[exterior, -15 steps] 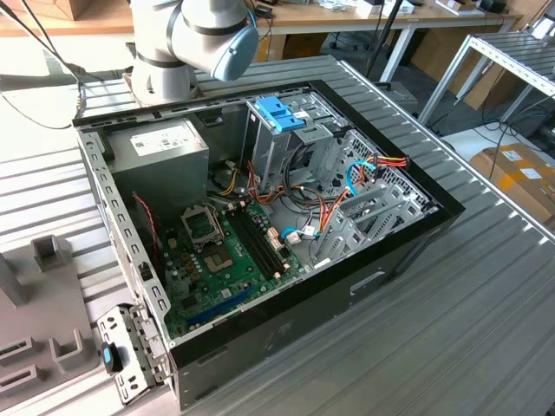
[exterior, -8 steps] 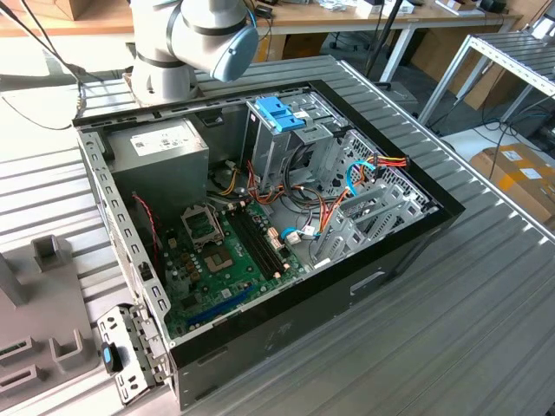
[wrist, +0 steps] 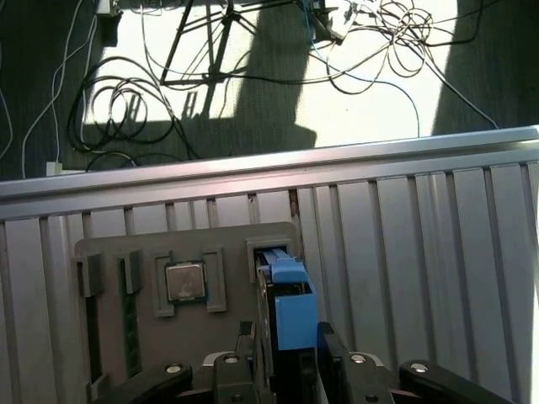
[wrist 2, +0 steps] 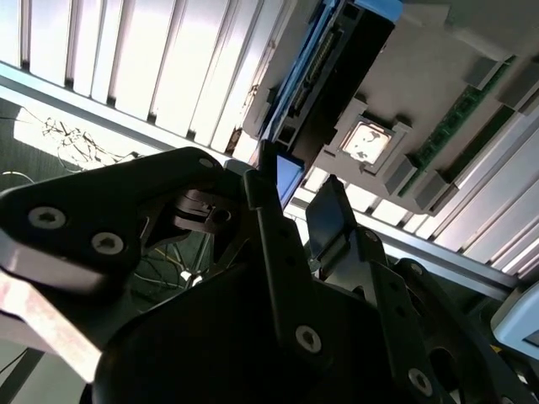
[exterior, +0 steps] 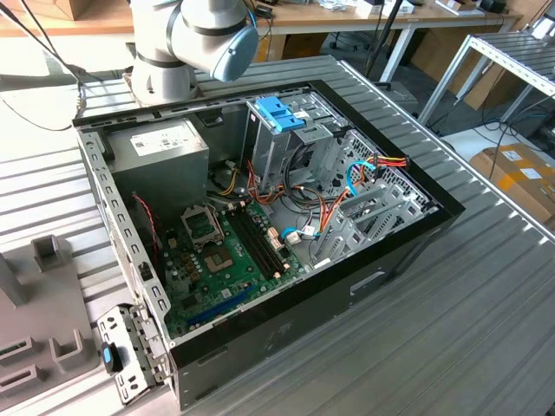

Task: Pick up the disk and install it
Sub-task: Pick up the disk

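The disk [wrist: 282, 290] stands on edge in a slot of a grey holder tray [wrist: 227, 240], with a blue plastic rail [wrist: 293, 316] along its upper side. In the second wrist view the disk [wrist 2: 337, 76] appears as a dark slab with a blue edge. My gripper [wrist: 285, 337] hangs over the disk's near end, one black finger [wrist: 246, 349] on each side of it. In the second wrist view my gripper [wrist 2: 295, 189] stands open, and a strip of light separates the blue rail from one finger [wrist 2: 328, 215].
The open computer case [exterior: 260, 217] lies on the ribbed metal table [exterior: 451, 329], with a blue bracket [exterior: 279, 113] in its drive cage and a grey power supply [exterior: 165, 143]. The holder tray also carries a processor chip [wrist: 185, 282] and memory sticks [wrist: 130, 337]. Cables [wrist: 135, 93] lie on the floor beyond the table edge.
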You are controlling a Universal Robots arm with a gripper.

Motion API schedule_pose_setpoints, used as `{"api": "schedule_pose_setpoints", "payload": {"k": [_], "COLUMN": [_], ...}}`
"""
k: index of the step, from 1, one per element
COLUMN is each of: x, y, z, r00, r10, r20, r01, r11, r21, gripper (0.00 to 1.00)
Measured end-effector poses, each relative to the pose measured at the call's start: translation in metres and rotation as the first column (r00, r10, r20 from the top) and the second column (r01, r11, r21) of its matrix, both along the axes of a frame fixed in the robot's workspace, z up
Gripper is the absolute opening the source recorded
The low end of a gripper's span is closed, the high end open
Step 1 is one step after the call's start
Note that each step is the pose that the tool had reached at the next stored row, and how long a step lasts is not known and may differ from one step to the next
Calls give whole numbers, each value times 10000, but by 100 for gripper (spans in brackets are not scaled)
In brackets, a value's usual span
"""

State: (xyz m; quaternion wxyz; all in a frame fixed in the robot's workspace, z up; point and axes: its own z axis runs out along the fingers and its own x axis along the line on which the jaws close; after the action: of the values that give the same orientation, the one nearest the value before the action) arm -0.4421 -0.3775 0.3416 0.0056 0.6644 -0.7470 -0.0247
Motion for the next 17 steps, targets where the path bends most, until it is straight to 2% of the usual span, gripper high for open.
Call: {"api": "schedule_pose_setpoints", "payload": {"k": [17], "x": [-13], "y": [9], "z": [-98], "r00": [10000], "r10": [0], "r20": [0], "r01": [0], "r11": [10000], "r21": [0], "gripper": [42]}}
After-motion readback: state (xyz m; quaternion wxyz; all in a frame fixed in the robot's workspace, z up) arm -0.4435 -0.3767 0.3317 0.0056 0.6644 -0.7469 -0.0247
